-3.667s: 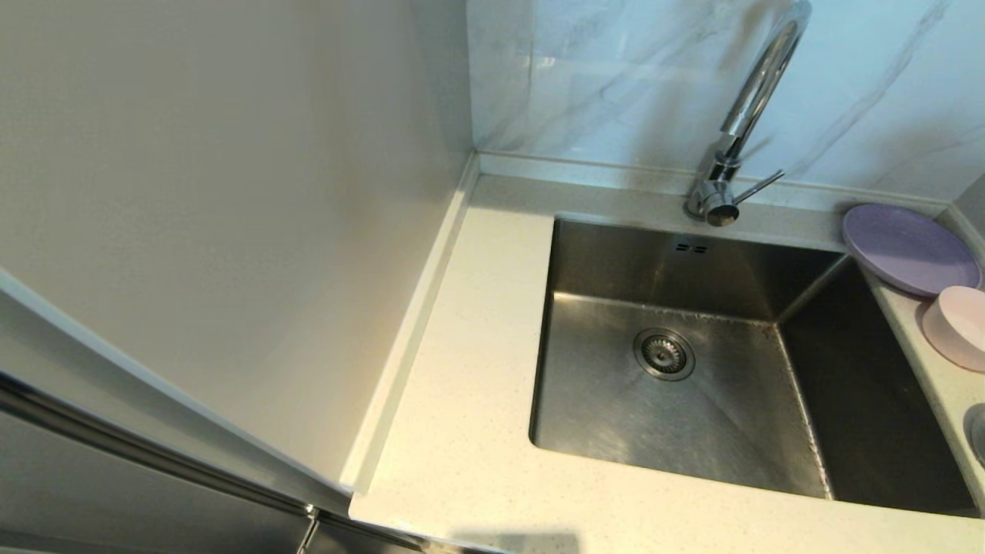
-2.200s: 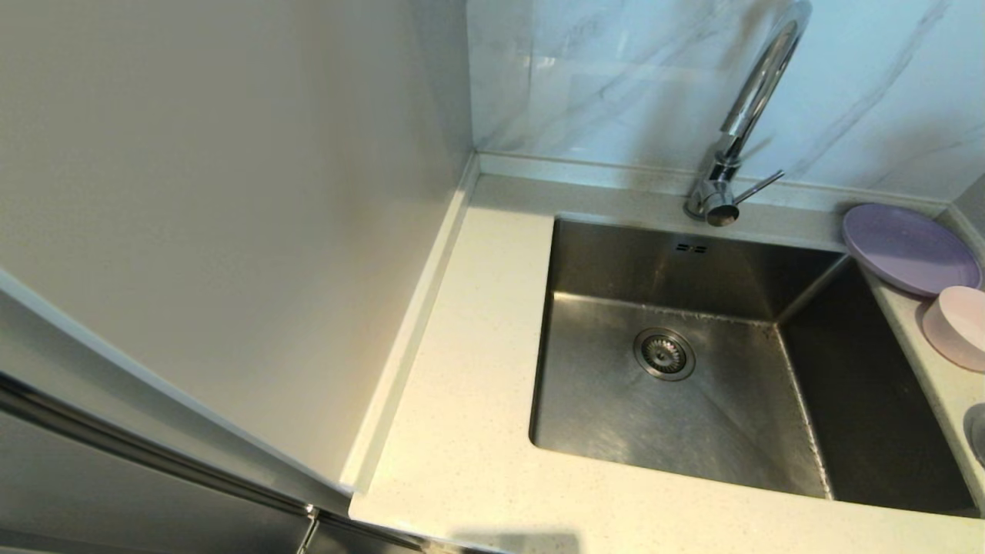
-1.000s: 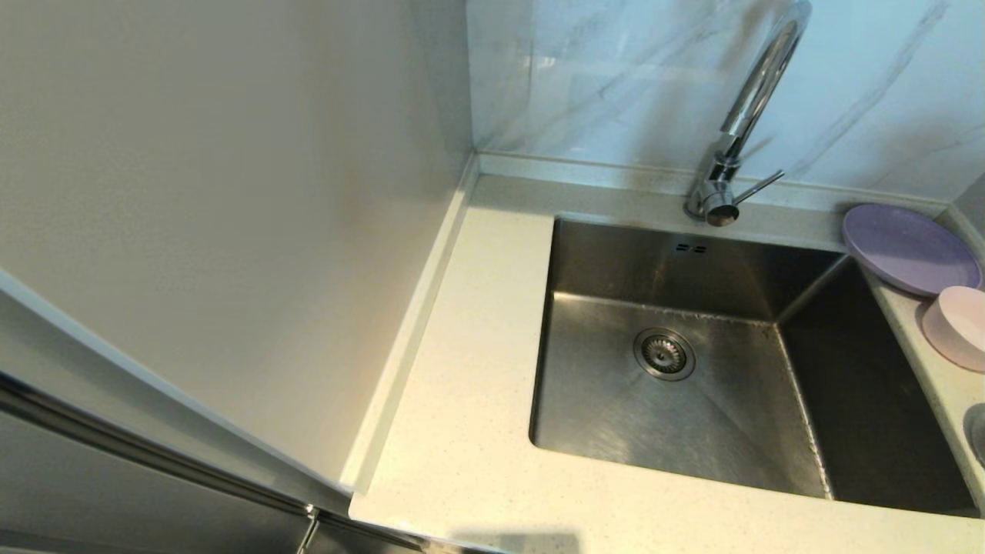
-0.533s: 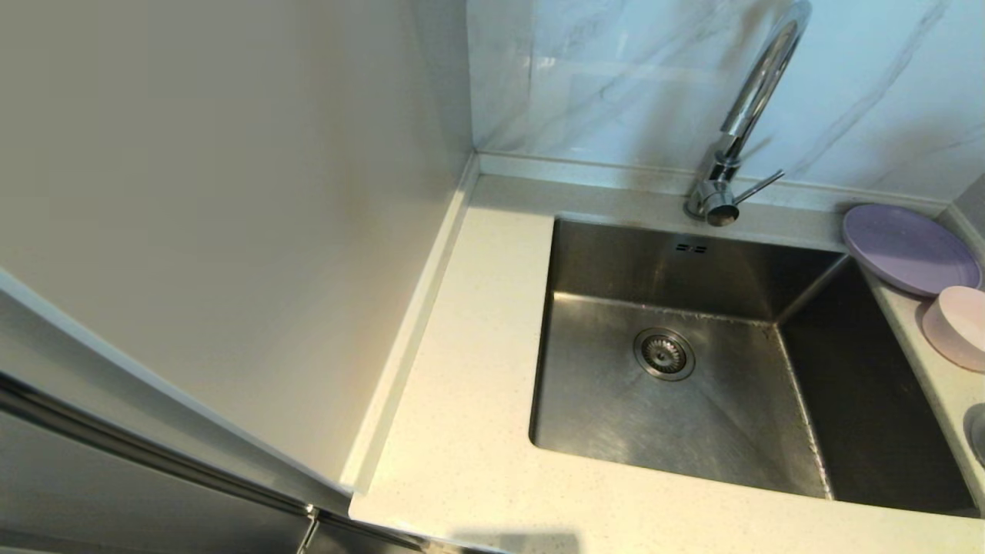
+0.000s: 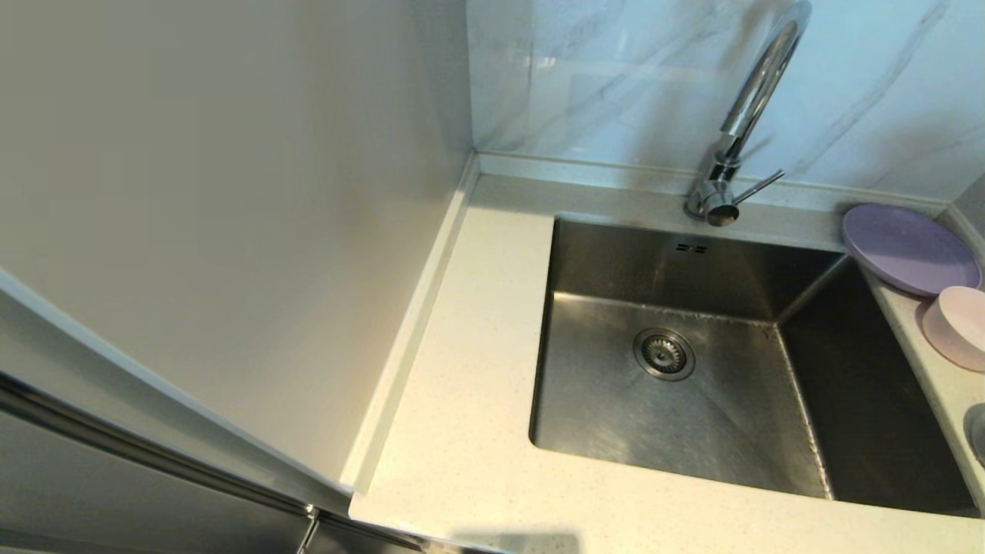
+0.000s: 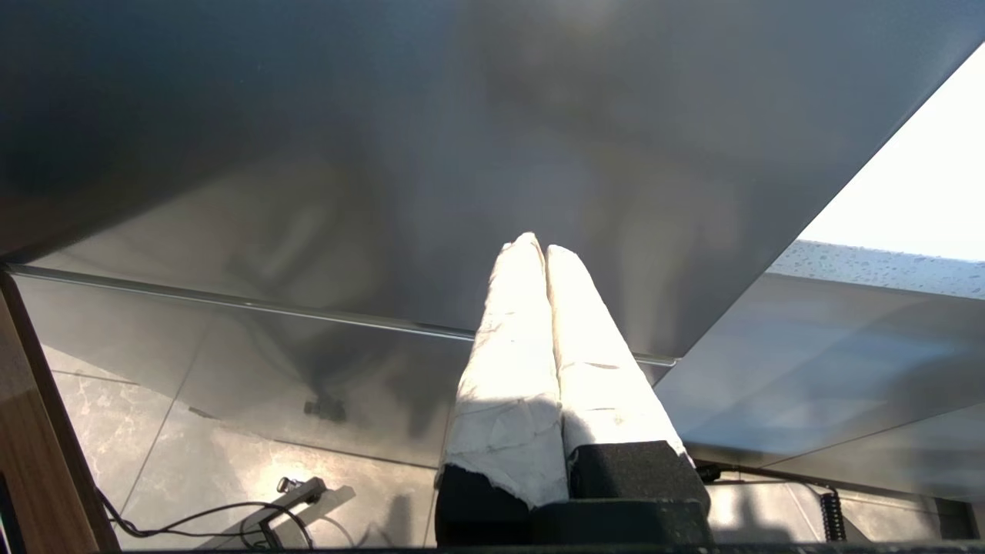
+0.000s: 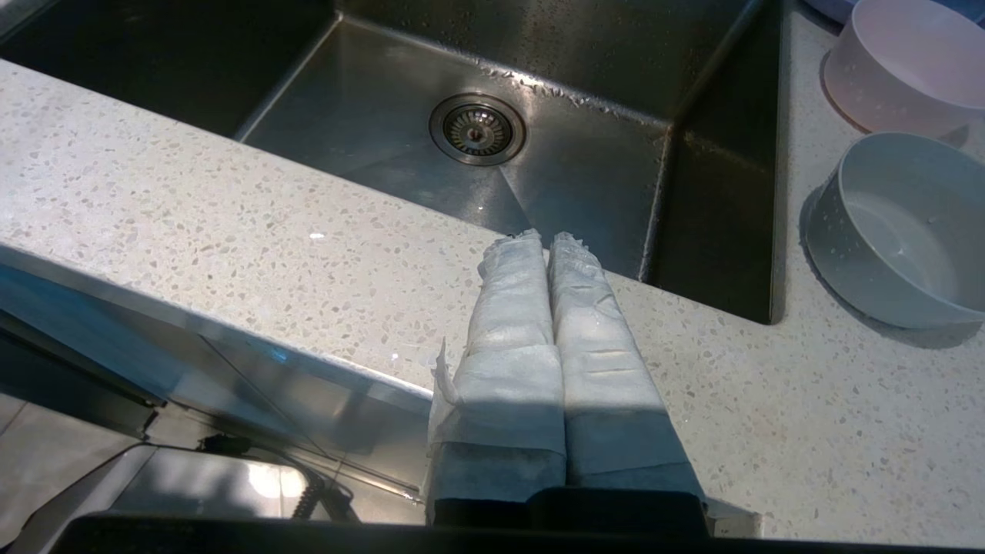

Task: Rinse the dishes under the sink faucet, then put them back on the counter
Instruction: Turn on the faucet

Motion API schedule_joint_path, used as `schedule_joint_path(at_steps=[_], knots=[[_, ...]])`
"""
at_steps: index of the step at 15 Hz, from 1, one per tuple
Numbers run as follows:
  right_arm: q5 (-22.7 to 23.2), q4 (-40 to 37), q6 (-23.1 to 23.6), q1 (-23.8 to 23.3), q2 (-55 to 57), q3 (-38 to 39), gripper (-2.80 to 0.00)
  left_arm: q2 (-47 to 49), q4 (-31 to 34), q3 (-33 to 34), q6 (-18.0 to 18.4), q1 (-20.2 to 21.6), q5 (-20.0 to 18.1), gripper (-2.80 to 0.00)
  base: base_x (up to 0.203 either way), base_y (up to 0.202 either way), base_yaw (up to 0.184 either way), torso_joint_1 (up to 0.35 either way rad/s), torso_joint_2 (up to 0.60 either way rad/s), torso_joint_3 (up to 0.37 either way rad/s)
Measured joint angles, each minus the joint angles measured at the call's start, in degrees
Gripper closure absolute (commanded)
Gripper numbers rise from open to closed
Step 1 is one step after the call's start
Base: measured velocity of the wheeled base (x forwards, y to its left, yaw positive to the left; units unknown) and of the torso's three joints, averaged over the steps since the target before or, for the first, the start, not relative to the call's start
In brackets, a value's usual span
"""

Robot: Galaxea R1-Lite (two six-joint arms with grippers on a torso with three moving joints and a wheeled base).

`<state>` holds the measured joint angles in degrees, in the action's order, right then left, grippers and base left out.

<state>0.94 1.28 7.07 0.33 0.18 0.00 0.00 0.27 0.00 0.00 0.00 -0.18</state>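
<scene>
Beyond my clenched, empty right gripper (image 7: pixel 546 238), the grey plastic bowl (image 7: pixel 893 231) and pink plastic bowl (image 7: pixel 900 69) sit unrinsed; left gripper (image 6: pixel 536 245) clenched too, 0 steps done.

1 plate (image 5: pixel 908 248), 2 bowls (image 7: pixel 899 231), 1 faucet (image 5: pixel 739 123), 1 sink (image 5: pixel 662 308).
</scene>
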Motion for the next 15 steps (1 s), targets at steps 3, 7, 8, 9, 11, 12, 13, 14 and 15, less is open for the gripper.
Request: schedule_joint_path(at_steps=[3,7,8,9,11,12,13,14,15], knots=[[0.0,-1.3,-0.1,0.0,0.0,0.0,0.0,0.0,0.0,0.0,0.0,0.0,0.0,0.0,0.0,0.0,0.0,0.0,0.0,0.0],[-0.2,-7.7,1.0,0.0,1.1,-4.7,0.0,0.0,0.0,0.0,0.0,0.0,0.0,0.0,0.0,0.0,0.0,0.0,0.0,0.0],[-0.1,-7.8,2.0,0.0,1.7,-6.1,0.0,0.0,0.0,0.0,0.0,0.0,0.0,0.0,0.0,0.0,0.0,0.0,0.0,0.0],[-0.1,-8.2,2.4,0.0,2.4,-6.8,0.0,0.0,0.0,0.0,0.0,0.0,0.0,0.0,0.0,0.0,0.0,0.0,0.0,0.0],[-0.1,-9.5,2.7,0.0,3.8,-9.3,0.0,0.0,0.0,0.0,0.0,0.0,0.0,0.0,0.0,0.0,0.0,0.0,0.0,0.0],[-0.1,-10.5,2.8,0.1,4.4,-10.3,0.0,0.0,0.0,0.0,0.0,0.0,0.0,0.0,0.0,0.0,0.0,0.0,0.0,0.0],[0.0,-11.5,2.8,0.1,5.1,-11.4,0.0,0.0,0.0,0.0,0.0,0.0,0.0,0.0,0.0,0.0,0.0,0.0,0.0,0.0],[-0.1,-12.3,2.8,0.1,6.1,-12.7,0.0,0.0,0.0,0.0,0.0,0.0,0.0,0.0,0.0,0.0,0.0,0.0,0.0,0.0],[0.0,-13.0,2.8,0.2,7.3,-14.4,0.0,0.0,0.0,0.0,0.0,0.0,0.0,0.0,0.0,0.0,0.0,0.0,0.0,0.0]])
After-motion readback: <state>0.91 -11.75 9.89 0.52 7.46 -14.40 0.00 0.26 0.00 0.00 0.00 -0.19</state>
